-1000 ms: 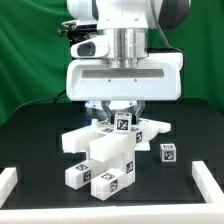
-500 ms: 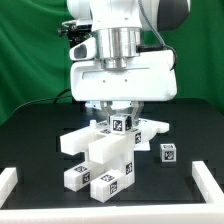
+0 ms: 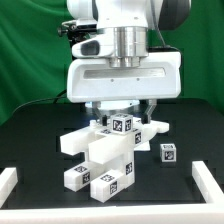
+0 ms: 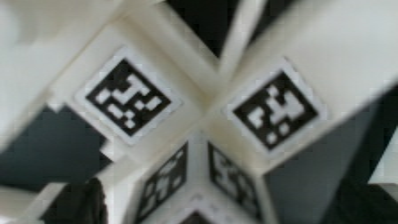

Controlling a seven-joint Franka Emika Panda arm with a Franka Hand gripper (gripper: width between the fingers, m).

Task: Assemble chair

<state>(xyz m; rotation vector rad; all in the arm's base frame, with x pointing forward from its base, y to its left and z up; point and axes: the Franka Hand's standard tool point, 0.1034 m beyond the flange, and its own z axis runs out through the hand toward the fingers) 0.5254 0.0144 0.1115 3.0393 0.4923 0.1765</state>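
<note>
exterior view, chair [image 3: 105, 152]: the half-built white structure sat on the black table, its tagged blocks stacked and crossing, with one tagged piece on top.
wrist view, chair [image 4: 196, 120]: four black-and-white tags filled the picture, very close and blurred, meeting along a white ridge; the camera hung right over the chair's top piece.
gripper [image 3: 124, 112]: directly above the chair's top piece, jaws spread to either side of it; as far as the pictures showed, it was released and gripped nothing.
why so: the top piece probably rested seated in the structure, so it could stand unaided and the fingers could let go; the hand was low over the chair because the release belonged there.
loose cube [image 3: 168, 152]: on the table at the exterior view's right of the chair, apart from it, likely waiting its turn.
table [image 3: 40, 140]: black, bare around the chair.
white rail [image 3: 8, 180]: well in front of the chair, across the exterior view's whole width.
change from the earlier frames: the jaws had stood closer together about the top piece and were now wider; chair and loose cube had not visibly shifted.
</note>
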